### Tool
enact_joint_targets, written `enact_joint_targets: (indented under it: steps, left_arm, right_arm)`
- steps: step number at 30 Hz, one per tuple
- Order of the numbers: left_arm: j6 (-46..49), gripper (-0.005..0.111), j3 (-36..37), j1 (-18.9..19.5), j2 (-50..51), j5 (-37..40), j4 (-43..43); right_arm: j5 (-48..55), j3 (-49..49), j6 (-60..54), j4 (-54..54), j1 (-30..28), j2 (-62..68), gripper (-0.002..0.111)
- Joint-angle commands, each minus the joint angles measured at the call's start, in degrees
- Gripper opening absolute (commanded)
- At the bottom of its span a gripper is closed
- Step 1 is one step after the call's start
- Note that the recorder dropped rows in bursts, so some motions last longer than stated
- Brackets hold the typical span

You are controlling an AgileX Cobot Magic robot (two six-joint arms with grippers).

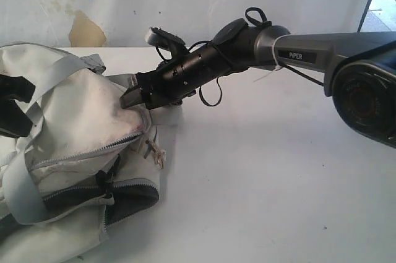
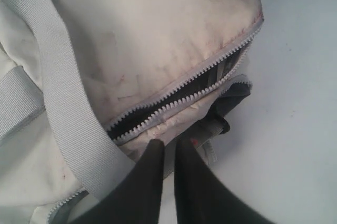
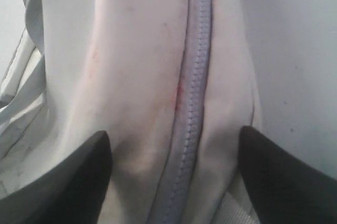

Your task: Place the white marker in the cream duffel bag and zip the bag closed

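Tools two: left tool (image 2: 167, 147) nearly shut, empty, above one cream duffel bag (image 1: 80, 114), right tool (image 3: 174, 135) released over it

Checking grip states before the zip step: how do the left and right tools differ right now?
1. The left tool has its fingers nearly together. The right tool is spread wide.
2. The left tool sits by an unzipped opening of the cream duffel bag. The right tool straddles a closed zipper run.
Shared: both have dark fingers and both are at the bag.
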Motion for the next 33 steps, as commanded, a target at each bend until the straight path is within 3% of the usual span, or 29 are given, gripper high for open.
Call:
enact_joint_targets:
  steps: [1, 8, 15, 18, 21, 23, 24, 27, 30, 33]
  left_arm:
    - [0.1, 0.008, 0.3, -0.2, -0.4, -0.3, -0.6]
    - [0.1, 0.008, 0.3, -0.2, -0.4, -0.3, -0.6]
    - [0.1, 0.008, 0.3, -0.2, -0.4, -0.5, -0.6]
    - [0.1, 0.008, 0.3, -0.2, -0.4, -0.8, -0.6]
    - [0.1, 0.008, 0.3, -0.2, -0.4, -0.7, -0.7]
    - [0.1, 0.008, 0.3, -0.2, -0.4, 0.6, -1.0]
    - [0.4, 0.008, 0.3, -0.2, -0.4, 1.9, -1.0]
    - [2.5, 0.008, 0.6, -0.2, -0.4, 1.6, -4.1]
    - [10.0, 0.008, 4.8, -0.2, -0.4, -3.6, -21.7]
    - [12.0, 0.011, 9.3, -0.2, -0.4, -9.6, -29.2]
  right_arm:
    - [0.3, -0.4, 0.6, -0.9, 0.1, 0.1, 0.071]
    - [1.3, -0.4, 4.7, -3.8, 0.1, 0.0, 0.076]
    - [8.7, -0.4, 6.4, -8.0, 0.1, 0.0, 0.075]
    - [10.0, -0.4, 6.4, -7.0, 0.1, 0.0, 0.063]
    - [10.0, -0.5, 6.4, -7.0, 0.1, 0.0, 0.041]
    - [10.0, -0.5, 6.4, -6.3, 0.1, 0.0, 0.02]
    - [10.1, -0.6, 6.2, -3.8, 0.1, 0.0, 0.0]
    - [9.4, -0.6, 5.6, 5.9, -0.4, -1.0, 0.0]
    - [8.9, -0.6, 6.2, 17.5, -2.1, -2.2, 0.0]
    - [11.2, -0.6, 7.2, 21.0, -3.5, -2.3, 0.0]
